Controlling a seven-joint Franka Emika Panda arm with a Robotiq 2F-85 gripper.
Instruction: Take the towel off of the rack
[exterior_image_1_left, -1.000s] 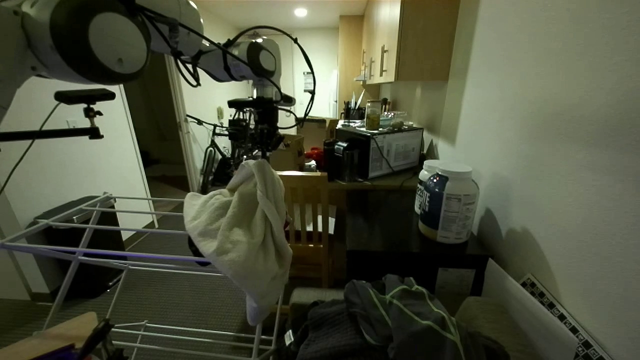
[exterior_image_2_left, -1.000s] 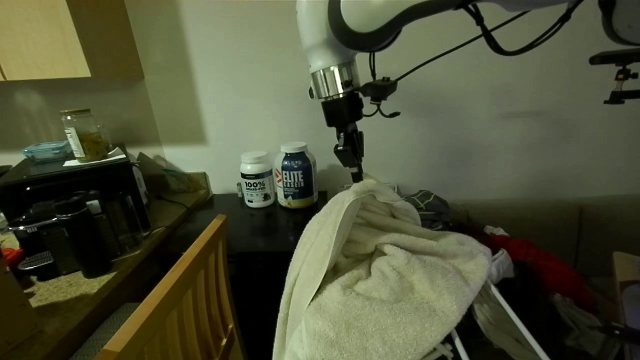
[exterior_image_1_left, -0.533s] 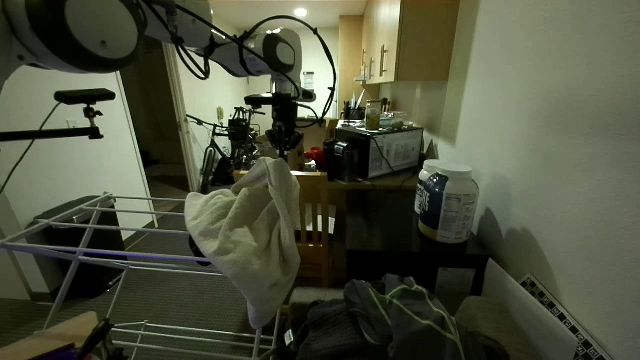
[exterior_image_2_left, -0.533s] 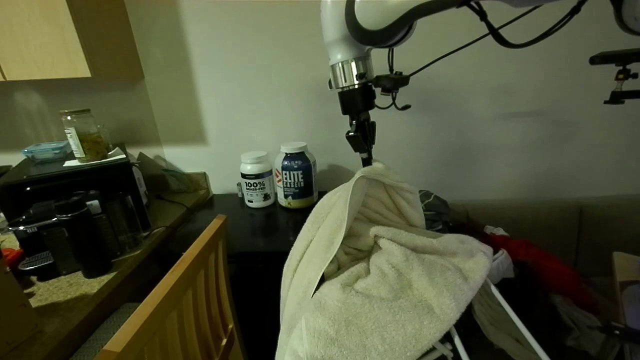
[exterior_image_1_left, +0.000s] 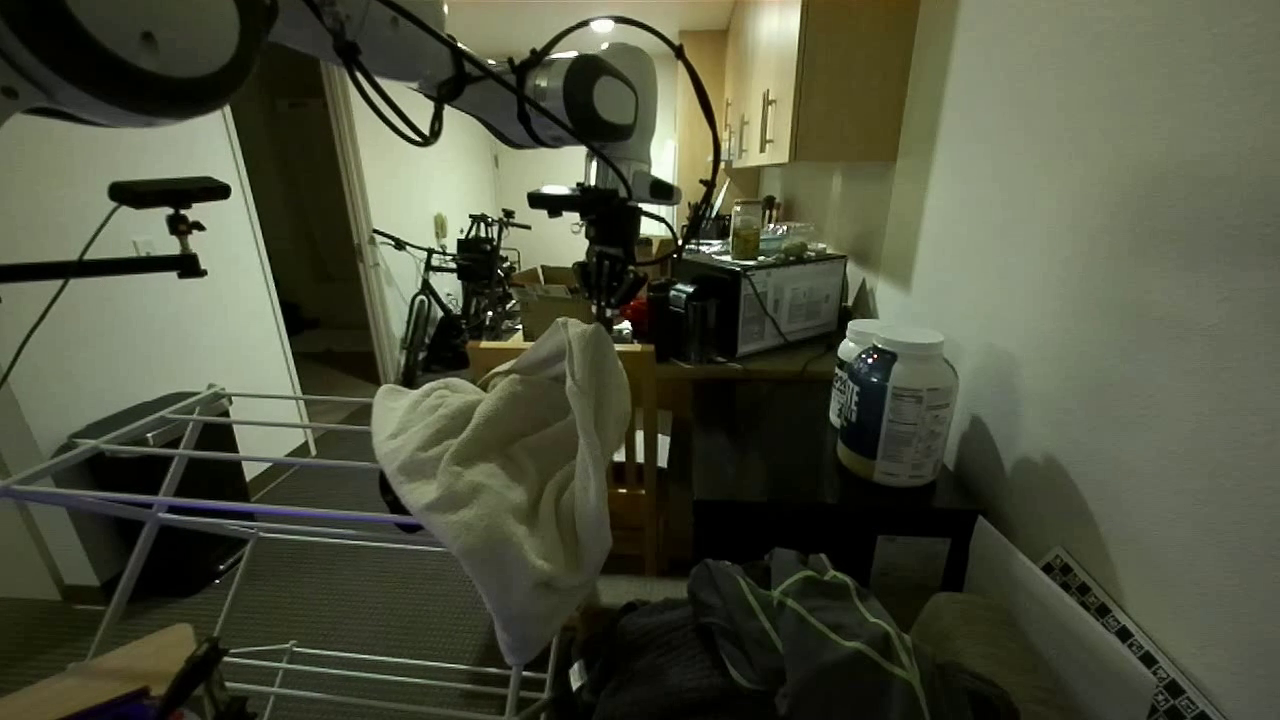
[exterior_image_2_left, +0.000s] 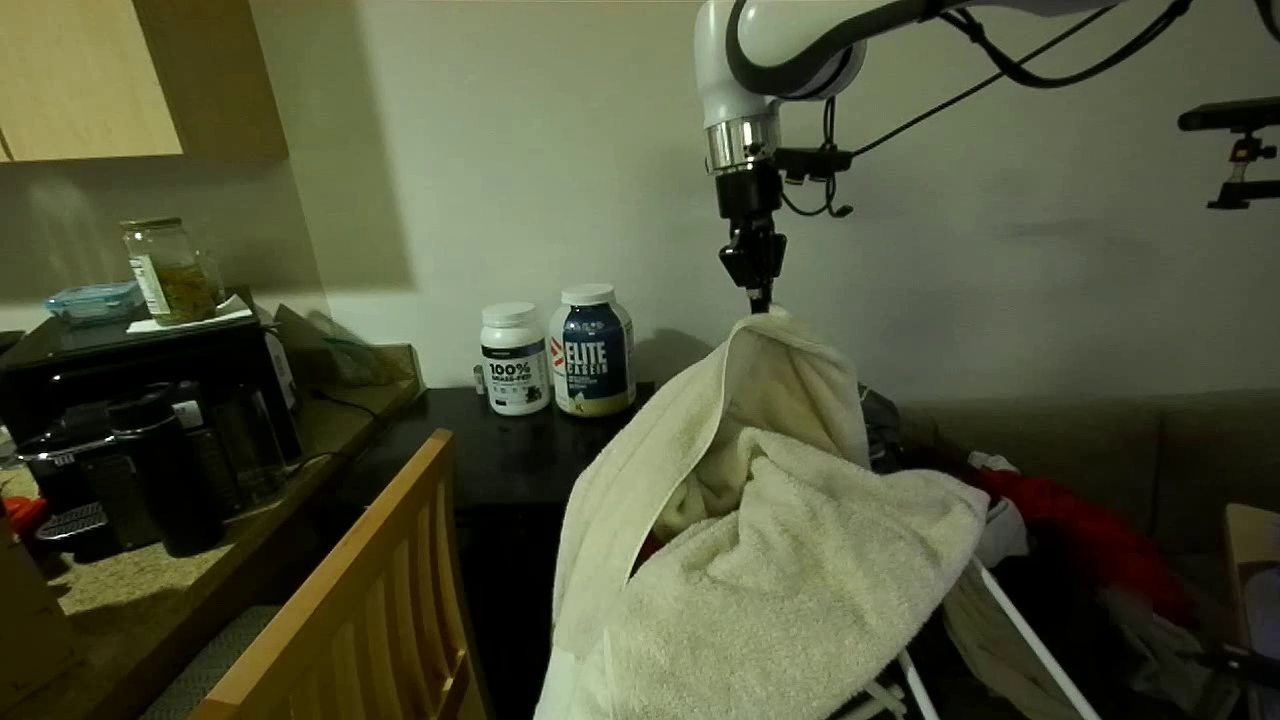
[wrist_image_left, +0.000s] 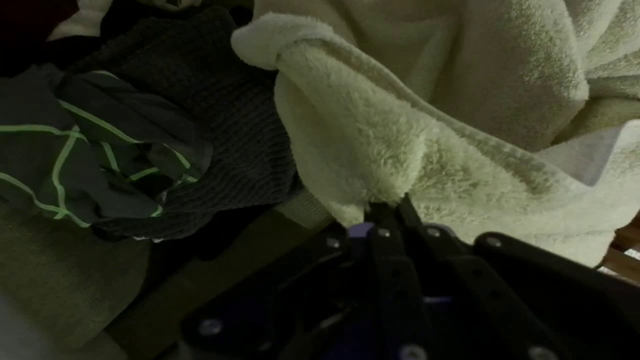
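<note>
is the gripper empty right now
No, the wrist view shows the gripper pinching an edge of the cream towel between its fingertips.

both exterior views share the towel (exterior_image_1_left: 500, 480) side-on — the wrist view looks down, close.

Cream towel (exterior_image_1_left: 510, 470), peaked, over rack (exterior_image_1_left: 254, 533)

In an exterior view the gripper (exterior_image_1_left: 604, 316) points down, pinching the towel (exterior_image_1_left: 505, 470) by its peak. Below the gripper and leftward stands the rack (exterior_image_1_left: 158, 514), bars running behind the towel (whether the two touch, I cannot tell). The chair (exterior_image_1_left: 649, 450) is below and beyond the gripper, the microwave (exterior_image_1_left: 800, 300) to its right, the tubs (exterior_image_1_left: 905, 410) and clothes (exterior_image_1_left: 790, 640) lower right.
</note>
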